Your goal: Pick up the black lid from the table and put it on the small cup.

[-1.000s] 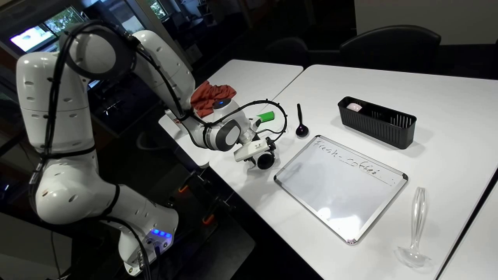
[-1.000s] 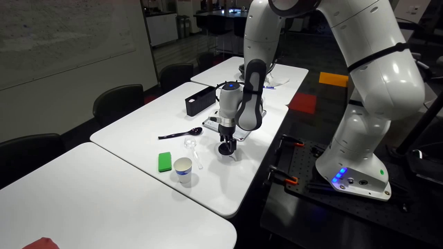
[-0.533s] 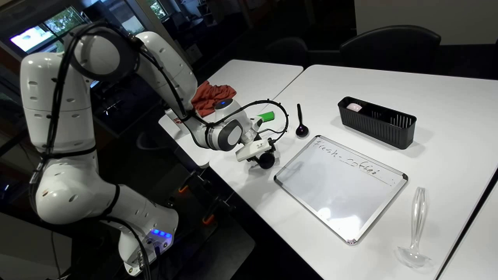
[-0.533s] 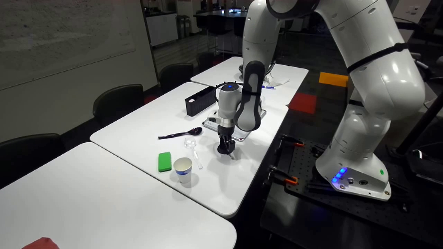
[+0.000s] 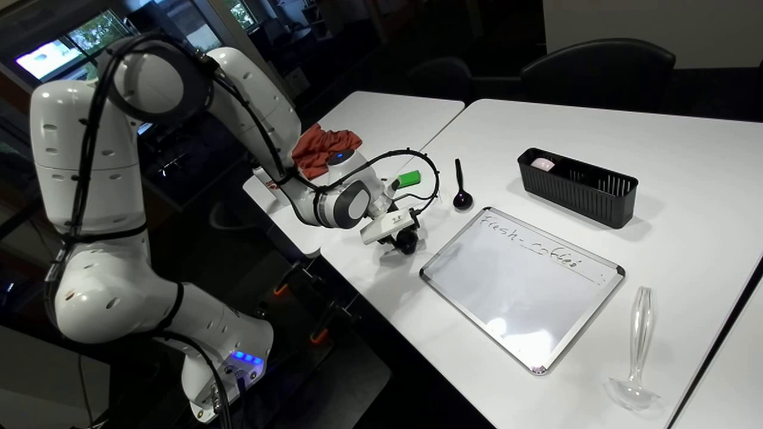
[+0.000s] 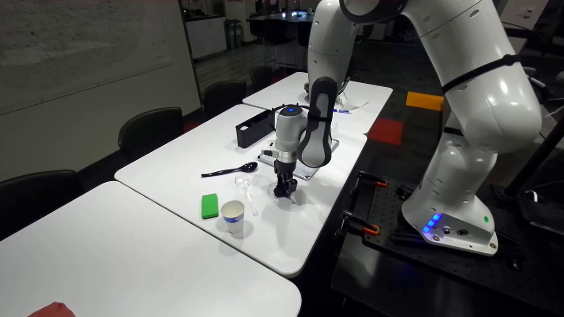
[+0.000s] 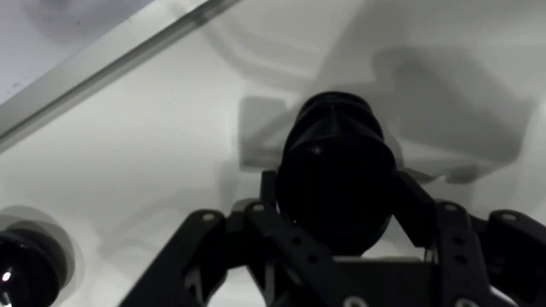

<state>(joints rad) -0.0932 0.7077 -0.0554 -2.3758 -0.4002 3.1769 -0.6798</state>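
The black lid (image 7: 337,157) fills the middle of the wrist view, a dark rounded shape with stepped edges. My gripper (image 7: 339,192) has a finger touching it on either side, so the jaws are closed around it. In both exterior views the gripper (image 6: 285,187) is low over the white table (image 6: 269,246), pointing down, and the lid merges with the dark fingers. Whether the lid still touches the table I cannot tell. The small cup (image 6: 232,215), white with a blue band, stands upright toward the table's end, apart from the gripper; the wrist view does not include it.
Near the cup lie a green block (image 6: 209,205) and a clear spoon (image 6: 242,182). A black spoon (image 6: 229,170), a framed whiteboard (image 5: 524,292) and a black tray (image 5: 572,196) are farther along. A clear ladle (image 5: 639,339) lies beyond the board, and red cloth (image 5: 326,146) behind the arm.
The jaws have closed from wide open onto the lid. Gripper and lid have shifted slightly toward the spoons' side, and the lid's round face shows less than before.
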